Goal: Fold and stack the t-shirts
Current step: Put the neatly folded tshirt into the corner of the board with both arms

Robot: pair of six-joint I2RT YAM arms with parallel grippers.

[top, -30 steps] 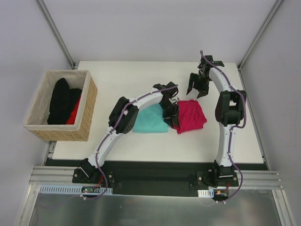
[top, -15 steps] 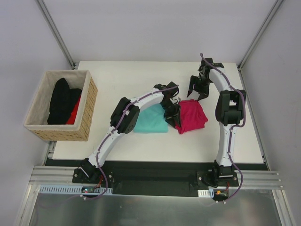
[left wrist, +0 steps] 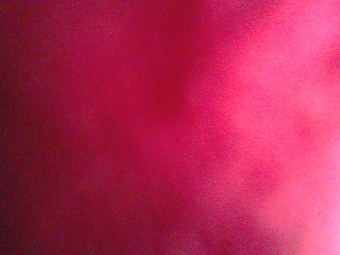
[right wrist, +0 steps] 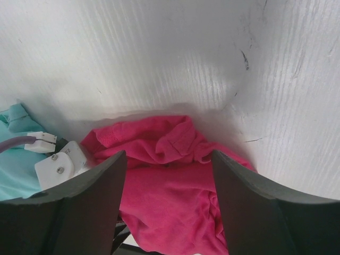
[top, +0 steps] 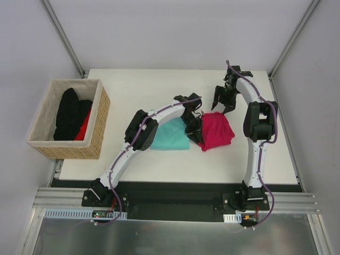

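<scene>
The pink shirt point(top: 218, 132) lies bunched right of the desk's point(top: 149, 87) middle, just beside the teal shirt point(top: 169, 135), which lies flat to its left. The left gripper point(top: 195, 129) sits low where the two meet, its camera filled with blurred pink cloth; I cannot tell whether it grips anything. The right gripper point(right wrist: 167, 159) hangs over the pink shirt's far edge, jaws wide apart and empty. A wicker basket point(top: 100, 125) of dark and red clothes stands at the desk's left edge.
</scene>
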